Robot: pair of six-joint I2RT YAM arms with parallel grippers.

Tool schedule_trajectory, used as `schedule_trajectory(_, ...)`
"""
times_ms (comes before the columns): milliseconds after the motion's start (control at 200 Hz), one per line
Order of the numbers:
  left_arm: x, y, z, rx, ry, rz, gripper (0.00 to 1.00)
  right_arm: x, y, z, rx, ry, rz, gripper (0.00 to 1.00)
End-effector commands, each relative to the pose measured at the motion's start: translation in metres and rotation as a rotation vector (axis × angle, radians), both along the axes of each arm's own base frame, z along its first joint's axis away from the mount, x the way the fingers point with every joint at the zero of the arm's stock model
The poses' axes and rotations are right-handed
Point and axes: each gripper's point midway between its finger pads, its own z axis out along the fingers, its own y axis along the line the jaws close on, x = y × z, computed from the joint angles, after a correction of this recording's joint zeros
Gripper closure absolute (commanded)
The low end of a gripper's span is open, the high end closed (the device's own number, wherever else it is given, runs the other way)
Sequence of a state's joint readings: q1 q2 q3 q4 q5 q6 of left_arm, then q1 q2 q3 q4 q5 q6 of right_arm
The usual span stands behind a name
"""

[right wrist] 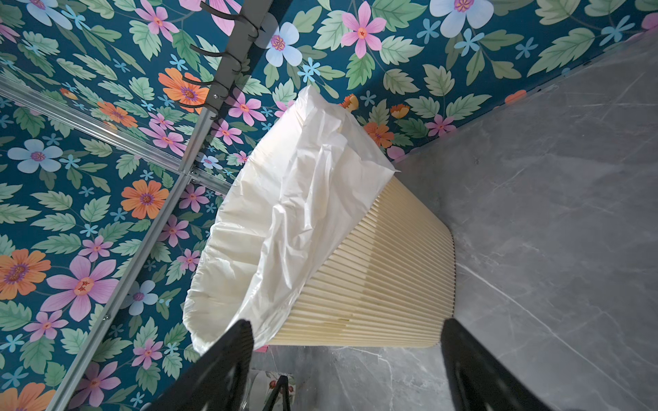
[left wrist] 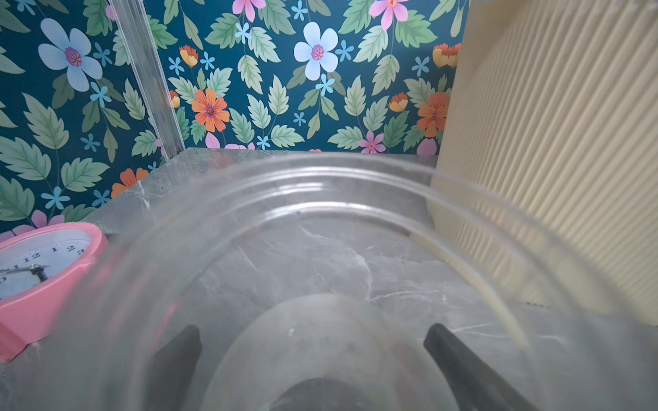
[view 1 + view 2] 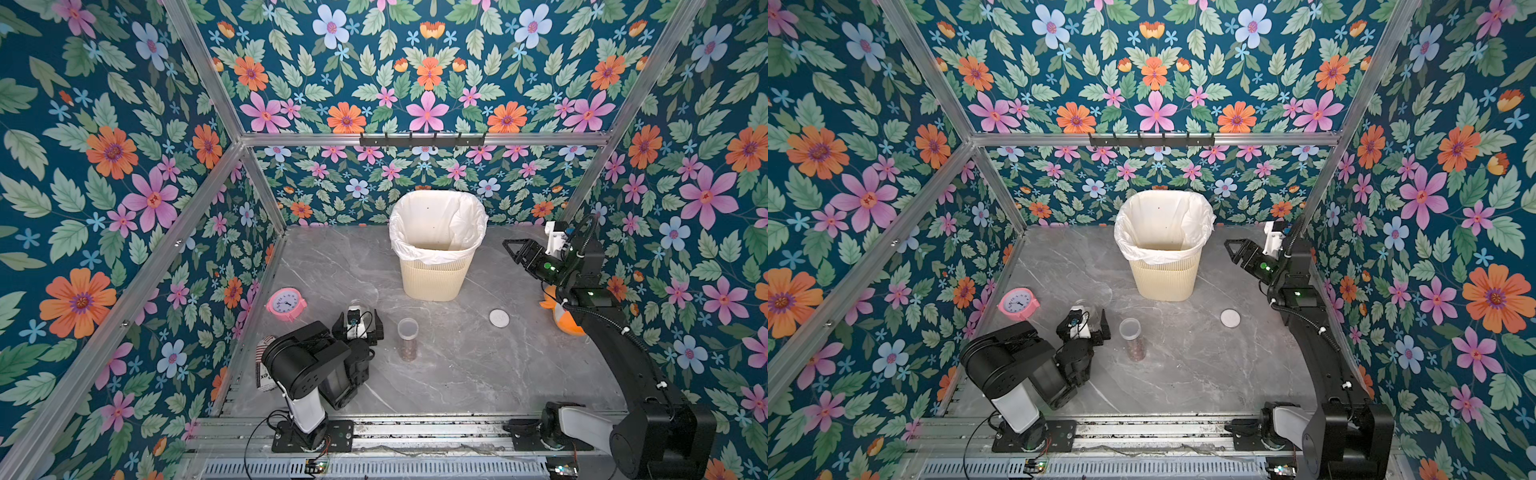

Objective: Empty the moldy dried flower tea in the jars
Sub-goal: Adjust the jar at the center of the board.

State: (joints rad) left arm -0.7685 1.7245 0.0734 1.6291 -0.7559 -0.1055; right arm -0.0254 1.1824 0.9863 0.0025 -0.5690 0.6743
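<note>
The left jaws, spread wide, apparently straddle the wide clear plastic jar [image 2: 320, 185]. The narrow clear jar [image 3: 407, 337] of reddish-brown dried tea [image 3: 407, 353] stands upright just right of them. The right jaws, open and empty, are well apart.

Readable text is sparse.

- pink clock [image 2: 42, 270], white dial, black numerals: "11", "12", "1", "2", "3" are legible in the left wrist view. One more digit is cut off at the frame edge. The rest of the dial is out of frame.
- The same clock in both top views [image 3: 286, 304] [image 3: 1018, 304]: numerals too small to read.
- printed can [image 3: 263, 376] at the left bench edge, mostly hidden behind a robot arm: black letters "ex" on a white patch, turned sideways, the rest of the word covered.

No brand marks, labels or signs legible elsewhere.
</note>
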Motion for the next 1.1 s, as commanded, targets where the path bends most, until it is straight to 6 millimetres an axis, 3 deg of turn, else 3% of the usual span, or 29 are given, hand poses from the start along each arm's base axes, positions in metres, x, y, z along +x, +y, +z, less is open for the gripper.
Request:
schedule_trajectory(0,-0.002,0.005,0.022,-0.066,-0.076,0.02,0.0,0.0,0.001,0.007,-0.004,-0.025,0.005,0.16)
schedule_trajectory(315,-0.007,0.003,0.031,-0.073,-0.038,-0.013,0.0,-0.001,0.001,0.013,0.001,-0.041,0.007,0.16)
schedule_trajectory(525,-0.014,0.013,0.042,-0.038,-0.014,0.006,0.0,0.002,0.003,0.013,0.026,-0.045,0.012,0.16)
schedule_trajectory(665,-0.017,0.015,0.059,-0.027,-0.038,-0.001,0.01,0.003,0.005,0.013,0.034,-0.041,0.024,0.16)
schedule_trajectory(830,-0.017,0.014,0.092,0.021,-0.085,-0.019,0.0,0.001,0.004,0.014,-0.012,-0.036,0.024,0.16)
schedule_trajectory(1095,-0.014,-0.008,0.125,0.08,-0.065,-0.127,0.0,0.001,0.006,0.009,-0.007,-0.023,0.036,0.16)
